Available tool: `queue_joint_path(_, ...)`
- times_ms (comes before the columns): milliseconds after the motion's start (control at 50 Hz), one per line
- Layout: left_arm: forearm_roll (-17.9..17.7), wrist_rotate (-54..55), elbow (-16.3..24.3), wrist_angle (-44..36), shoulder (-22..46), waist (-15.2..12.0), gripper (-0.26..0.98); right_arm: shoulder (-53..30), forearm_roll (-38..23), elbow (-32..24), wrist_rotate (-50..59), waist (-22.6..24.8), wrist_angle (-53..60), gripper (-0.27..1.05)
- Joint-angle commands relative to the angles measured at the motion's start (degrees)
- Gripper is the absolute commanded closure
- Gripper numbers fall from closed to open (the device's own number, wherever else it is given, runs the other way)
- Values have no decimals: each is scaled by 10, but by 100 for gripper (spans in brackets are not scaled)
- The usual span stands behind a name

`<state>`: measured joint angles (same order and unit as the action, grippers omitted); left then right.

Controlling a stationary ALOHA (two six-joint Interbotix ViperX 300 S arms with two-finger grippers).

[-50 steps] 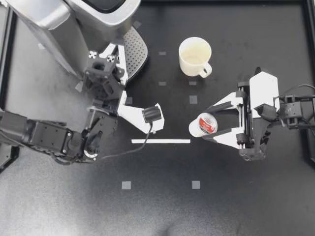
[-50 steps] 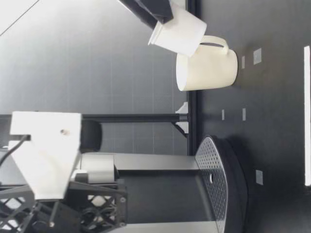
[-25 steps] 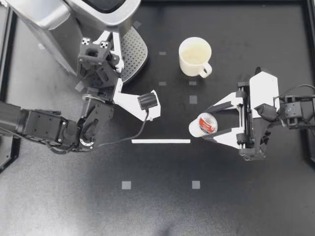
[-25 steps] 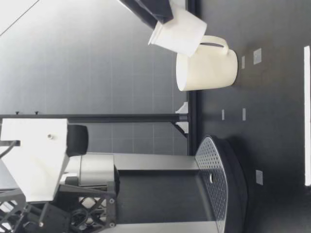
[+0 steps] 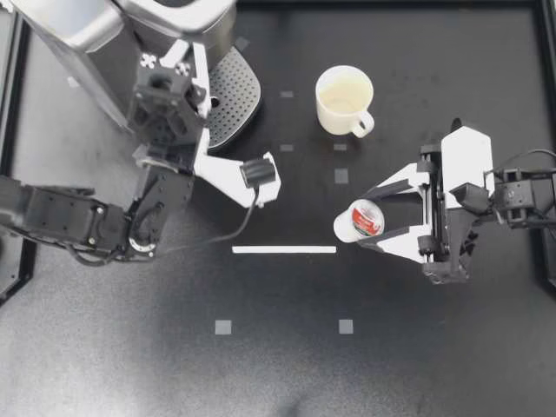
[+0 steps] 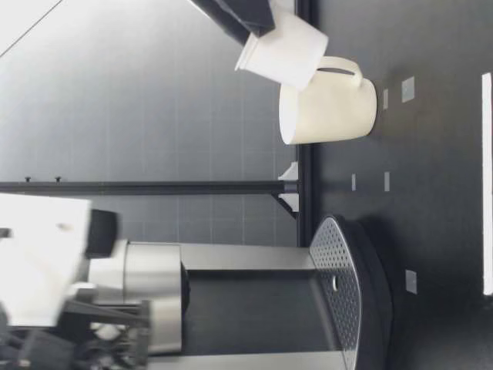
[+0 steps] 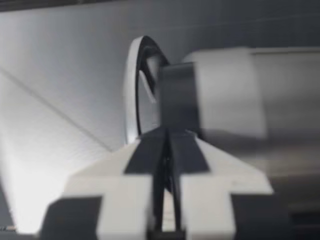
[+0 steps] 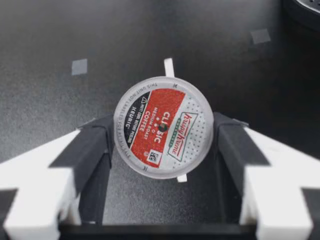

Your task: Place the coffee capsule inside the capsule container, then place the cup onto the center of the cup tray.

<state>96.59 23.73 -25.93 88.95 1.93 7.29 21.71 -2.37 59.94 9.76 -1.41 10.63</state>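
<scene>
The coffee capsule (image 5: 358, 221) has a white body and a lid in red, black and white. The cup (image 5: 344, 100) is cream. The cup tray (image 5: 231, 87) looks black, possibly dark grey, and is dotted with holes. The table (image 5: 434, 347) is black with grey squares (image 5: 223, 327) and one white stripe (image 5: 284, 249). The right end effector (image 5: 368, 219) is white and black.

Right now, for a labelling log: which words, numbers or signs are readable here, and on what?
Lid of the coffee capsule, in my right gripper: printed words on red and black panels plus a code square; not read off here.
Cup, coffee machine: no print shows.
</scene>
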Motion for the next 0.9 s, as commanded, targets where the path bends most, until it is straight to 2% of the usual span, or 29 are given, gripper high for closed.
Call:
queue_joint_path(0, 14, -3, 19, 5, -24, 1, 67, 4, 0, -5, 1, -3, 11, 29)
queue_joint_path(200, 18, -16, 23, 4, -37, -1, 67, 4, 0, -5, 3, -3, 11, 29)
queue_joint_path(600, 15, -4, 22, -29, -83, -37, 67, 4, 1, -5, 4, -3, 21, 29)
queue_joint_path(880, -36, 83, 22, -88, -142, -77, 67, 4, 3, -6, 6, -3, 27, 29)
